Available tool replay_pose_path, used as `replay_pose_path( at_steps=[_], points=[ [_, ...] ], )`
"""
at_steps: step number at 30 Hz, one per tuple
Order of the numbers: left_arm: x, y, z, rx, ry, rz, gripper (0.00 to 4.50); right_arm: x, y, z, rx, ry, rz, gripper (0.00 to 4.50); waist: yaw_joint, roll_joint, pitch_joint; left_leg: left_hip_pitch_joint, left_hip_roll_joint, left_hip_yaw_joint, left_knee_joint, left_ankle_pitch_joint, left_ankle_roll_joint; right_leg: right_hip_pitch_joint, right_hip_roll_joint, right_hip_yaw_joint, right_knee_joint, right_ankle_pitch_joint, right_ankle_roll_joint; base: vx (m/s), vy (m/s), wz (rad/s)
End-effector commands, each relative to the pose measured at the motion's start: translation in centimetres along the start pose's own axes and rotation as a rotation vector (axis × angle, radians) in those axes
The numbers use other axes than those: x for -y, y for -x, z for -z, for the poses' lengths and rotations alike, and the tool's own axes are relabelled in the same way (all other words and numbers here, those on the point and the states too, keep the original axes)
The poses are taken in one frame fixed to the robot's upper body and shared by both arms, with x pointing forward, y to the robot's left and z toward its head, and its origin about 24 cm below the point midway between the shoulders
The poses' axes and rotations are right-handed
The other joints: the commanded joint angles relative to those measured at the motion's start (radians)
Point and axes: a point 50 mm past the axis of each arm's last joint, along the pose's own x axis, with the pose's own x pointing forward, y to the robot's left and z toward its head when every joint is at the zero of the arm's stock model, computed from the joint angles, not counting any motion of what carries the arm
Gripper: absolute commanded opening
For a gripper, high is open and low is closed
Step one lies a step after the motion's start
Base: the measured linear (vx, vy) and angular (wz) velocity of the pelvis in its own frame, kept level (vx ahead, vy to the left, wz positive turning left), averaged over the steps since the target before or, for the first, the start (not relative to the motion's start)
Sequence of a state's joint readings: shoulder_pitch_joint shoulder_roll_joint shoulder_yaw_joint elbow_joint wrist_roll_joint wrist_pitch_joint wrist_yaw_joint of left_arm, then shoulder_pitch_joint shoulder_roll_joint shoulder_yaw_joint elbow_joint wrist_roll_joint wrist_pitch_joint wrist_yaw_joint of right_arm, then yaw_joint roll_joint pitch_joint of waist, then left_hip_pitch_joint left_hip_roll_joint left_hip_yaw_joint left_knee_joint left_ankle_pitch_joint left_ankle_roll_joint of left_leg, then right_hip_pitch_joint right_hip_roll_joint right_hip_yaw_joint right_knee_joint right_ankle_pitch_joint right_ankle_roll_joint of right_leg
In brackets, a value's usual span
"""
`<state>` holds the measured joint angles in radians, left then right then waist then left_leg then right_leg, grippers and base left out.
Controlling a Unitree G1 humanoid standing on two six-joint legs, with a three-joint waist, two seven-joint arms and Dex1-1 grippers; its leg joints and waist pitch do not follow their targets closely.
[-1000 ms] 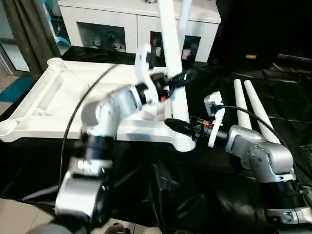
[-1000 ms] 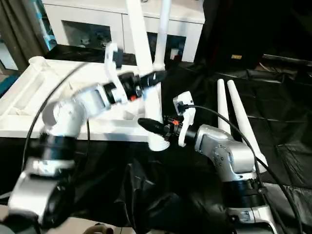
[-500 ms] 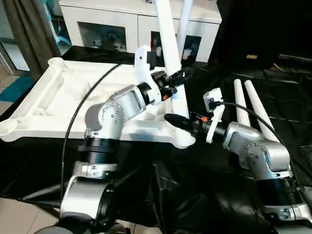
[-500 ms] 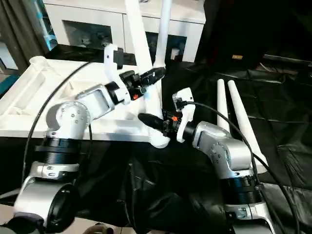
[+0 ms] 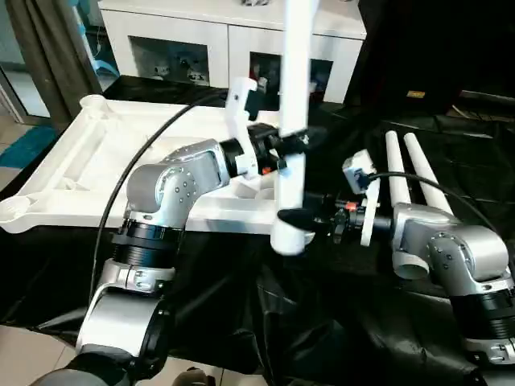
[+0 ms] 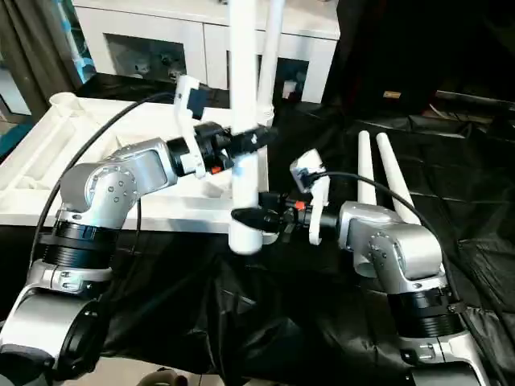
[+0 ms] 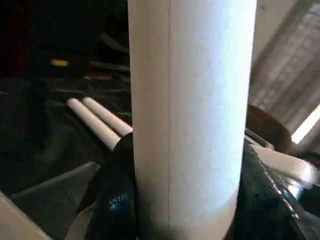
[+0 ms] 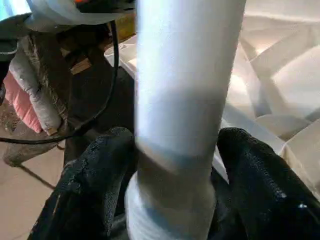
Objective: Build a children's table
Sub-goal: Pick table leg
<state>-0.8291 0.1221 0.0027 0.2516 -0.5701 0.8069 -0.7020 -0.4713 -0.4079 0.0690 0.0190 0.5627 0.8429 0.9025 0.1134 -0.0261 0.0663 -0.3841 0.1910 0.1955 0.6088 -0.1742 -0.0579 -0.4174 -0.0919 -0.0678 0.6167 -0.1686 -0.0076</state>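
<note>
The white tabletop (image 5: pixel 88 161) lies ribbed side up on the black cloth at the left. A white leg (image 5: pixel 291 88) stands upright at its near right corner. Whether its lower end sits in the socket I cannot tell. My left gripper (image 5: pixel 291 146) is shut on the leg's middle, and its fingers (image 7: pixel 112 200) press both sides of the tube (image 7: pixel 190 100). My right gripper (image 5: pixel 294 219) is open, with its fingers (image 8: pixel 90 185) flanking the leg's thick lower end (image 8: pixel 180 150). A second leg (image 6: pixel 273 40) stands upright at the far corner.
Two more white legs (image 5: pixel 396 173) (image 5: pixel 428 183) lie side by side on the black cloth to the right, behind my right forearm. A white glass-door cabinet (image 5: pixel 185 40) stands behind the table. Black cables run over both arms.
The held leg has swung from leaning left to upright. My left gripper has closed on it, and my right gripper's fingers have spread wider around its lower end.
</note>
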Motion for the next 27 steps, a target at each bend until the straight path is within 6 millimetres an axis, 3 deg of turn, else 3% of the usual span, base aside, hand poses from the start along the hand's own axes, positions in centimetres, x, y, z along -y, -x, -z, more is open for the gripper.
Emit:
replay_pose_path(
  at_steps=[1,15,16,21,27],
  points=[
    [1.09,-0.33,-0.75,0.005,-0.04,0.063,1.84,-0.11,-0.02,-0.71,0.016,0.005,-0.006,3.13,0.003,-0.017,-0.085,0.015,0.031,-0.013,-0.061,-0.081,0.049,0.065,-0.052,0.042,-0.056,-0.126,-0.214,0.0,0.0,0.0],
    [1.79,-0.55,-0.14,-0.037,-0.05,0.138,1.84,-0.39,-0.43,-0.43,0.015,-0.053,-0.03,3.13,0.003,-0.016,-0.087,0.015,0.031,-0.013,-0.061,-0.078,0.043,0.066,-0.052,0.042,-0.055,-0.12,-0.211,0.0,0.0,0.0],
    [1.83,-0.56,-0.1,-0.039,-0.051,0.14,1.84,-0.43,-0.45,-0.44,0.015,-0.054,-0.032,3.13,0.002,-0.019,-0.086,0.014,0.031,-0.013,-0.061,-0.076,0.043,0.066,-0.051,0.042,-0.056,-0.119,-0.211,0.0,0.0,0.0],
    [1.79,-0.54,-0.03,-0.042,-0.05,0.142,1.84,-0.43,-0.42,-0.52,0.019,-0.058,-0.034,2.63,0.003,-0.017,-0.086,0.015,0.031,-0.013,-0.061,-0.076,0.044,0.066,-0.052,0.042,-0.055,-0.122,-0.211,0.0,0.0,0.0],
    [1.7,-0.47,-0.13,-0.041,-0.049,0.141,1.84,-0.39,-0.39,-0.54,0.019,-0.064,-0.042,2.11,0.003,-0.022,-0.086,0.014,0.031,-0.013,-0.061,-0.076,0.041,0.066,-0.052,0.042,-0.055,-0.134,-0.203,0.0,0.0,0.0]
  ],
)
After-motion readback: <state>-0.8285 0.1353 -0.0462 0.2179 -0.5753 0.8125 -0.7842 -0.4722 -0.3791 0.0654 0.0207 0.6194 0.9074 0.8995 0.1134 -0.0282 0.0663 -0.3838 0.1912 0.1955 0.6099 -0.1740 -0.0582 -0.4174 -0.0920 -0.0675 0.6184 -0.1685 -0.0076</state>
